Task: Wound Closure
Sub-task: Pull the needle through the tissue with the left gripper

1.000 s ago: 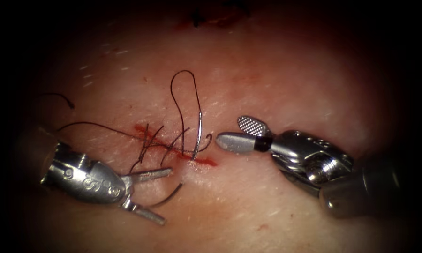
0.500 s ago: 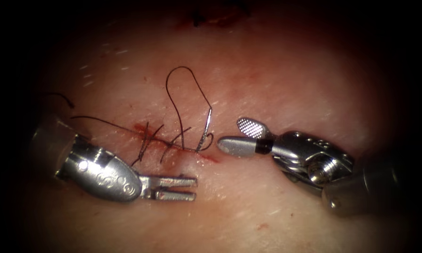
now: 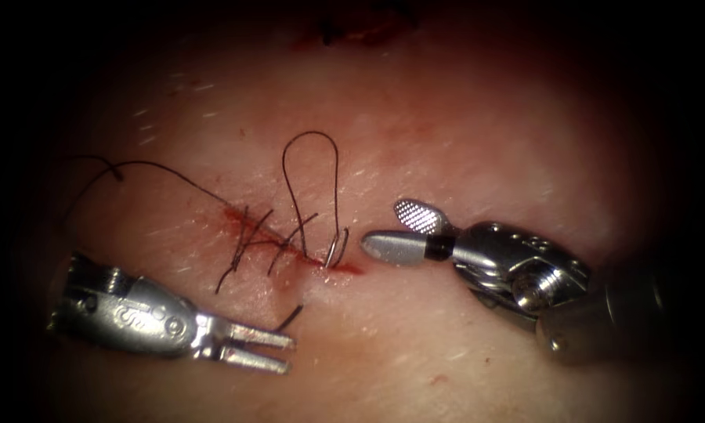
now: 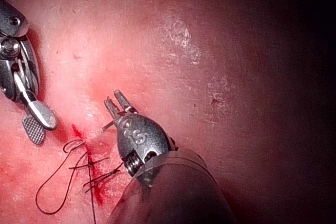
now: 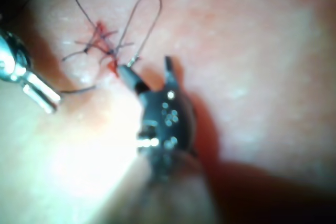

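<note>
Left tool (image 3: 282,352) lower now, both tools' jaws apart, empty; needle (image 3: 337,249) in cut (image 3: 290,243).

The tissue (image 3: 478,141) is pink with a thin red cut (image 3: 290,243), the thread (image 3: 309,180) is black, the needle (image 3: 337,249) is shiny silver, and both tools are shiny grey metal, with tiny criss-cross bumps on the right tool (image 3: 403,227) and small round marks on the left tool (image 3: 262,348).
</note>
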You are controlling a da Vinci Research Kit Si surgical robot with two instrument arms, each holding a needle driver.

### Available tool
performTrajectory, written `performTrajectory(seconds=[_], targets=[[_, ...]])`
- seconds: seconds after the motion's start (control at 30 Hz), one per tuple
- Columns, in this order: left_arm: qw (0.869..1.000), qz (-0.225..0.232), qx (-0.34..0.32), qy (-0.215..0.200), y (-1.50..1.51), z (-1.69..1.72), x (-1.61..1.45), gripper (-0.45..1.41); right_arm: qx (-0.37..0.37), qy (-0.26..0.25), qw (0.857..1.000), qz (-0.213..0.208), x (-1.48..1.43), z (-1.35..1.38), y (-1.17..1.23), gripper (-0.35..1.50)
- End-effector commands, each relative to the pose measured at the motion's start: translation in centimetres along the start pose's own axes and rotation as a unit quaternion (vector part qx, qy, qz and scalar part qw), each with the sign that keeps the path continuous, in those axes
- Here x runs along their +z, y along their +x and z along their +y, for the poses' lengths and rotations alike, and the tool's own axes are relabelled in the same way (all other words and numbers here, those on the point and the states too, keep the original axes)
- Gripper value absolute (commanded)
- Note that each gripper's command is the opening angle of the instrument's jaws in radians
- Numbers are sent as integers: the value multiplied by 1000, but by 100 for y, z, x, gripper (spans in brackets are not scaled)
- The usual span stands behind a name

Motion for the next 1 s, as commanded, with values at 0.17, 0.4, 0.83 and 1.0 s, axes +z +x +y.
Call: performTrajectory(seconds=[0.17, 0.4, 0.83, 1.0], targets=[[988, 16, -121, -96, 38, 26, -7, -45, 3, 3, 1000, -2, 4, -12, -12, 133], [975, 32, -157, -154, 78, 29, -23, -45, 3, 4, 1000, -2, 4, -13, -13, 133], [984, 58, 81, 146, 171, -30, -89, -45, -8, 4, 1000, -1, 4, -13, -11, 133], [969, 79, 100, 211, 210, -52, -122, -45, -47, 3, 999, -4, 1, -17, -6, 133]])
